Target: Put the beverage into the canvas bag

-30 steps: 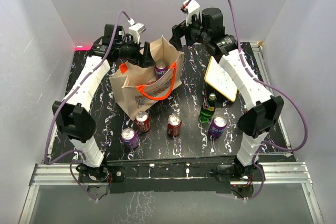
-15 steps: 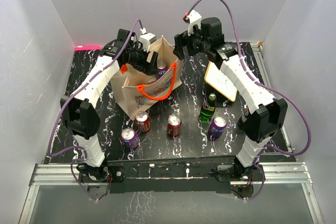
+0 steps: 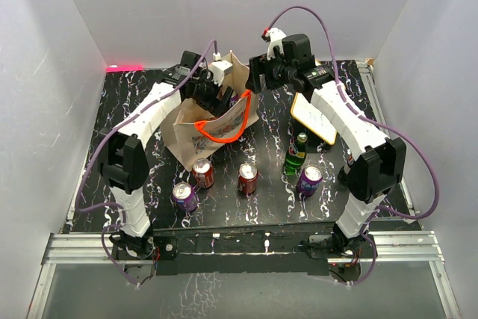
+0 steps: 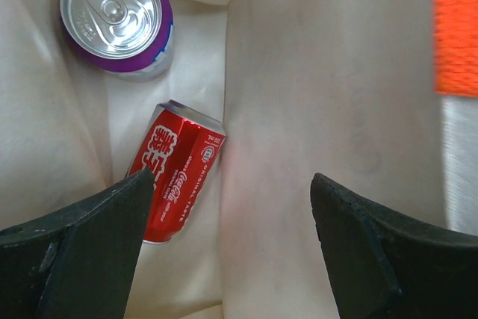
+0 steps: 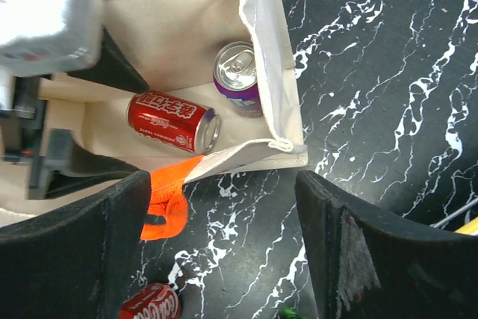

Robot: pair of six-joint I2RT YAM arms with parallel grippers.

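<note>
The beige canvas bag [image 3: 218, 126] with orange handles [image 3: 221, 131] stands open at the table's middle back. My left gripper [image 3: 214, 97] reaches down into its mouth. In the left wrist view it [image 4: 231, 244] is open and empty above the bag's floor. A red Coca-Cola can [image 4: 175, 173] lies on its side there, beside an upright purple can [image 4: 116, 20]. My right gripper [image 3: 258, 80] hovers open and empty just outside the bag's right rim. The right wrist view [image 5: 224, 259] shows both the red can [image 5: 172, 121] and the purple can [image 5: 237, 72] in the bag.
On the black marble table in front of the bag stand two red cans [image 3: 202, 173] [image 3: 247, 178], a purple can [image 3: 184, 196], a green bottle [image 3: 296, 155] and another purple can [image 3: 309, 180]. A white board [image 3: 315, 113] leans at the right.
My left gripper has moved down into the bag's mouth. My right gripper has shifted down toward the bag's right rim.
</note>
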